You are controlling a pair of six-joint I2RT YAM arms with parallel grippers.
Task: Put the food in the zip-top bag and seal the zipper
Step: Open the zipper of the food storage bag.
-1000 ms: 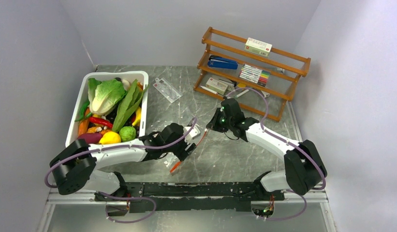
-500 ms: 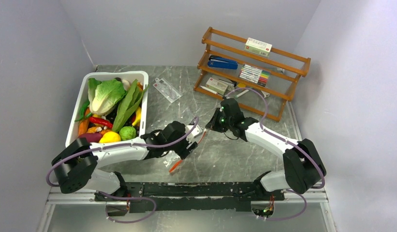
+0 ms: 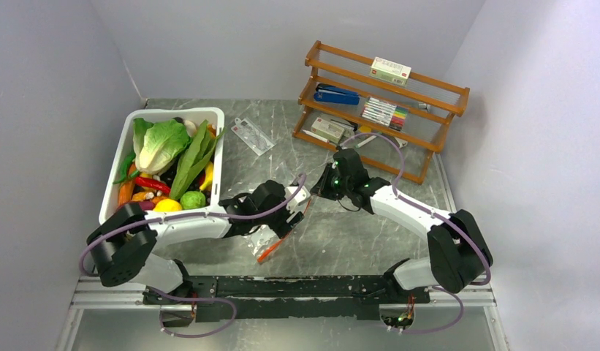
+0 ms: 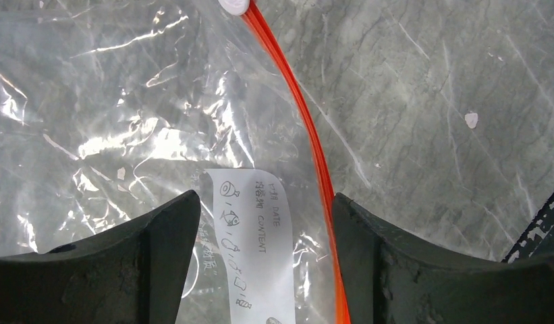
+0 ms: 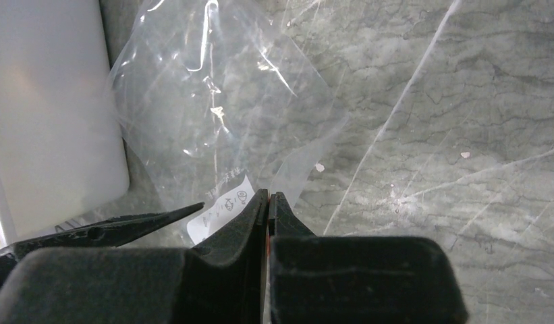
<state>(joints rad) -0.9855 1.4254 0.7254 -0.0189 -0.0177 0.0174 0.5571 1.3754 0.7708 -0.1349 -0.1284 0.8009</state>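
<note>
The clear zip-top bag [image 3: 271,232] lies partly on the table in front of the arms, one end held up by my right gripper. It also shows in the left wrist view [image 4: 125,115] and the right wrist view [image 5: 220,108]. Its red-orange zipper [image 4: 304,128] runs along one edge [image 3: 266,252], next to a white label [image 4: 250,236]. My left gripper [image 4: 264,202] is open and low over the bag [image 3: 280,221], its jaws either side of the label and zipper. My right gripper [image 5: 268,196] is shut on the zipper's far end [image 3: 316,191]. The food, a yellow fruit [image 3: 167,206], a green fruit [image 3: 193,199] and long green leaves [image 3: 192,155], lies in the white bin [image 3: 218,150].
The white bin stands at the left, its wall showing in the right wrist view [image 5: 44,115]. A small clear packet [image 3: 251,135] lies behind the bag. A wooden rack [image 3: 384,110] with a stapler, markers and boxes stands at the back right.
My left gripper has moved right and a little farther out, over the bag near its zipper edge. The right gripper has stayed where it was, still shut.
</note>
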